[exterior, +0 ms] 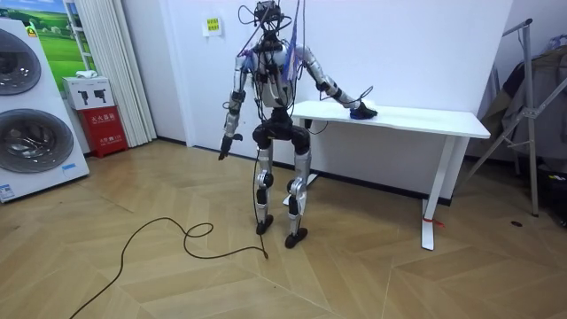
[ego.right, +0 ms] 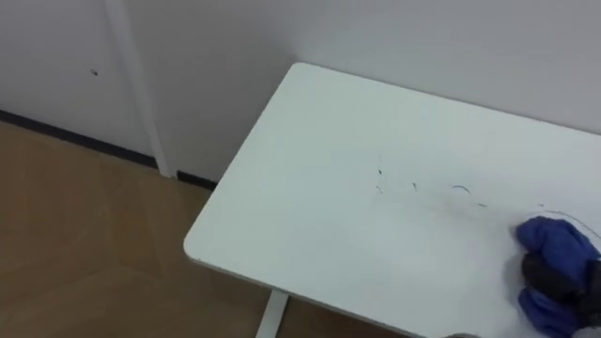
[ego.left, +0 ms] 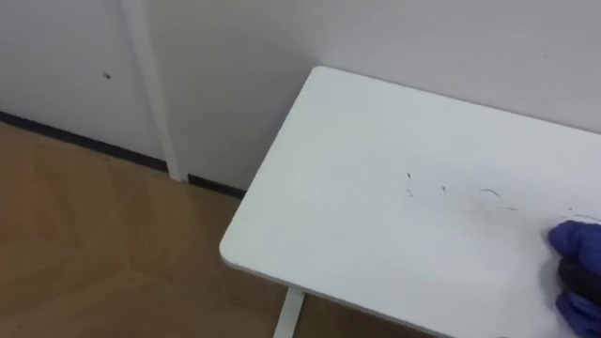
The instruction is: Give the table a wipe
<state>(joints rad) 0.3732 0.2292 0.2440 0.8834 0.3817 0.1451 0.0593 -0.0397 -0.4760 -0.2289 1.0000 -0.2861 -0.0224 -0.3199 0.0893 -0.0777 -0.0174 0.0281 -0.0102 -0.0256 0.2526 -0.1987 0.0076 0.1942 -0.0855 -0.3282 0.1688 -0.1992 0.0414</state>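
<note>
A white table (ego.left: 357, 188) stands against the wall, and its left end lies below me. Thin dark pen marks (ego.left: 451, 192) run across its top toward the right. A bunched blue cloth (ego.right: 554, 246) rests on the table at the right edge of the eye views. My right hand (ego.right: 552, 273) shows as a dark patch within the cloth, its fingers curled into it. In the room view I stand at the table's end with my right arm stretched onto the cloth (exterior: 361, 112). My left hand (exterior: 224, 149) hangs by my side with relaxed fingers.
Wooden floor (ego.left: 94, 244) lies left of the table, and a white vertical strip (ego.left: 150, 94) runs down the wall there. A table leg (ego.left: 289, 314) stands under the near edge. Washing machines (exterior: 27, 106) and a red box (exterior: 104, 128) stand at the room view's left, and a metal rack (exterior: 532, 106) at its right.
</note>
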